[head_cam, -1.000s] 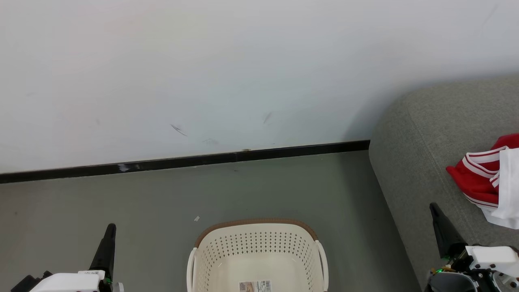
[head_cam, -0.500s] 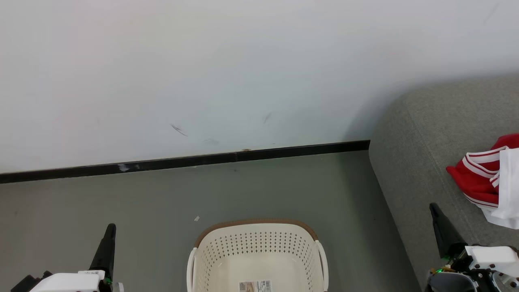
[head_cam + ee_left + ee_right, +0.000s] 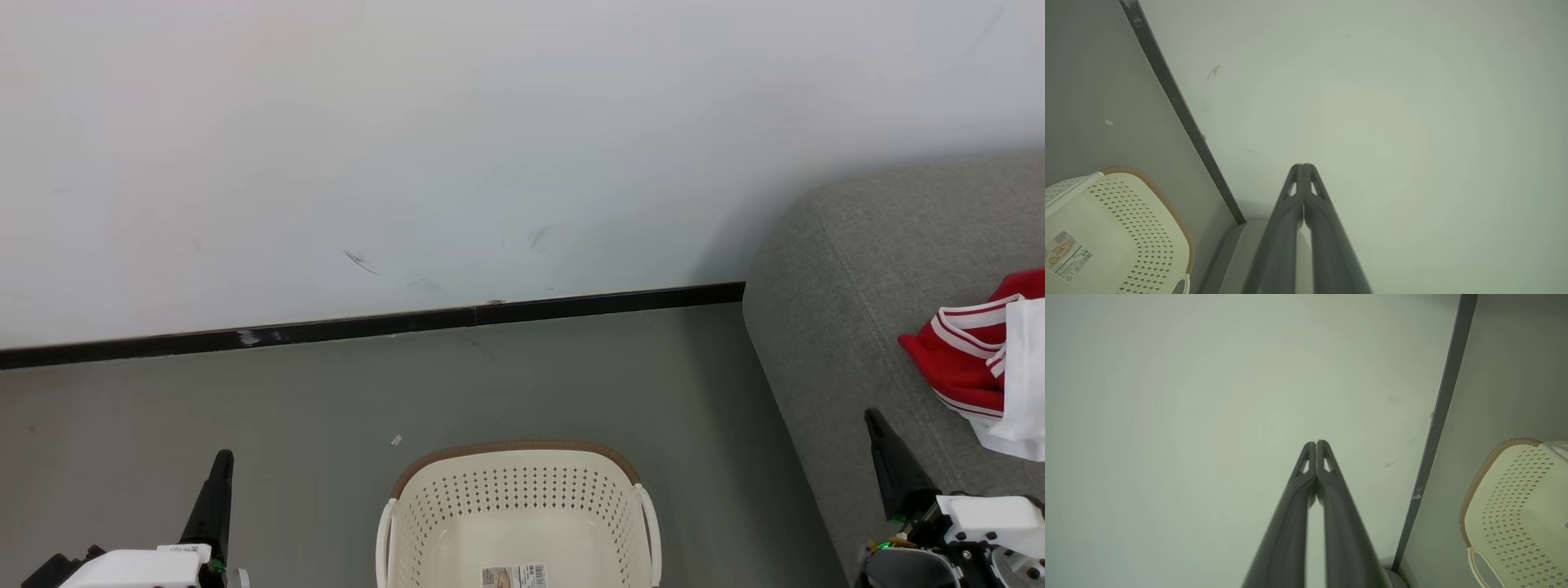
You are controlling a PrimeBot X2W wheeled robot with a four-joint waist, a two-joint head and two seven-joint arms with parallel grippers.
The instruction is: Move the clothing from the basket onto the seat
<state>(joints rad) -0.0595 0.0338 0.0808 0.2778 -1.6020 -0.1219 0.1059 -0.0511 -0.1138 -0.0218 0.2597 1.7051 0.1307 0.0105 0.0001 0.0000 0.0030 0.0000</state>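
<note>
The clothing (image 3: 971, 363), red with white panels and striped trim, lies crumpled on the grey seat (image 3: 849, 294) at the right edge of the head view. On the floor at bottom centre stands the cream basket (image 3: 516, 488), with just a paper label (image 3: 513, 576) on its bottom; it also appears as the basket (image 3: 1126, 228) and the basket (image 3: 1511, 498) in the wrist views. My left gripper (image 3: 222, 459) is shut at the lower left, left of the basket. My right gripper (image 3: 873, 418) is shut over the seat's front, below the clothing. Both point at the wall, tips together, left gripper (image 3: 1302, 166) and right gripper (image 3: 1316, 442).
A white wall (image 3: 490, 147) with a black baseboard (image 3: 367, 325) runs behind the basket. Grey floor (image 3: 245, 392) spreads between the wall and the basket, with a small white scrap (image 3: 396, 440) on it. The seat's rounded arm stands close to the basket's right side.
</note>
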